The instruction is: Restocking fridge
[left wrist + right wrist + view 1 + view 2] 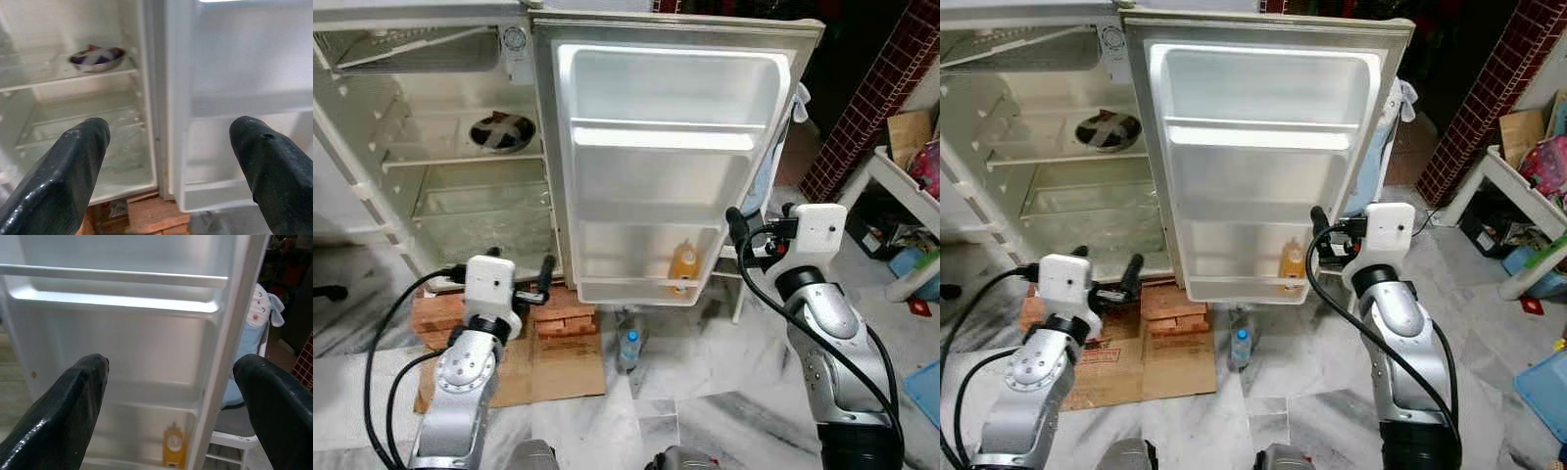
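Note:
The fridge [460, 196] stands open, its door [666, 157] swung wide toward me. An orange juice bottle [683, 264] stands in the door's bottom shelf [646, 290], and it shows as the orange bottle [172, 445] in the right wrist view. A small water bottle [628, 348] stands on the floor below the door. A metal bowl [96, 56] sits on a shelf inside the fridge. My left gripper [521, 266] is open, low in front of the fridge's hinge side. My right gripper [762, 217] is open beside the door's outer edge, above the juice bottle.
The fridge rests on red bricks [563, 318] with flattened cardboard [548, 367] in front on the marble floor. A cloth [800, 103] hangs behind the door's edge. A white table [901, 181] with clutter and a brick pillar [871, 98] stand to the right.

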### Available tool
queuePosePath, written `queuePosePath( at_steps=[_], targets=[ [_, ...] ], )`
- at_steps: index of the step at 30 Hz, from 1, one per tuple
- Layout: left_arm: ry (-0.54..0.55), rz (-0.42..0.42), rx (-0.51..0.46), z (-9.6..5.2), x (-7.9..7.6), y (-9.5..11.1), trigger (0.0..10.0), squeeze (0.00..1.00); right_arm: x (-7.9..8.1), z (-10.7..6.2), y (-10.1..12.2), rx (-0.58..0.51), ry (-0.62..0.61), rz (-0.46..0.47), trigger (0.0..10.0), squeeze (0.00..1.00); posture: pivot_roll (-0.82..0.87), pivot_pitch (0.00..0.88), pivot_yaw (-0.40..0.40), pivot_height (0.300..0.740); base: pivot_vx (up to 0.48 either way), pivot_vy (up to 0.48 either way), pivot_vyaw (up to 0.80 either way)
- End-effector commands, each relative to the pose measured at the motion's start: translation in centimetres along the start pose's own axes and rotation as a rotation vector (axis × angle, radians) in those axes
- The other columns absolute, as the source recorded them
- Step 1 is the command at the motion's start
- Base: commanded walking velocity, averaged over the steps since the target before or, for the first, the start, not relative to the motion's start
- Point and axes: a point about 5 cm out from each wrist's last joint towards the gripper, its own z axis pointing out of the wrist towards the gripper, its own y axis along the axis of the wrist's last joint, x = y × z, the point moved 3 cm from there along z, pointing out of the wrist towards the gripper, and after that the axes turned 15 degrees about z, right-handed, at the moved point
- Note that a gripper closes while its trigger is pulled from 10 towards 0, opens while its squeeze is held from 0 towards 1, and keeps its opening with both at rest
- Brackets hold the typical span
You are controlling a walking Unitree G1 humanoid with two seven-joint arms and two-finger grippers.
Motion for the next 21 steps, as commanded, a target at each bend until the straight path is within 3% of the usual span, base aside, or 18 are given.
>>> queuePosePath(
  at_steps=[1, 21],
  targets=[
    [0.012, -0.005, -0.004, 0.17, 0.65, 0.14, 10.0, 0.0, 0.38, 0.28, 0.42, -0.014, 0.02, 0.004, 10.0, 0.0, 0.02, 0.082, -0.06, 0.74, 0.368, 0.0, 0.0],
    [-0.003, -0.004, -0.007, 0.03, 0.53, 0.18, 10.0, 0.0, 0.63, 0.31, 0.61, -0.028, 0.033, 0.01, 10.0, 0.0, 0.02, 0.086, -0.055, 0.74, 0.404, 0.0, 0.0]
  ],
)
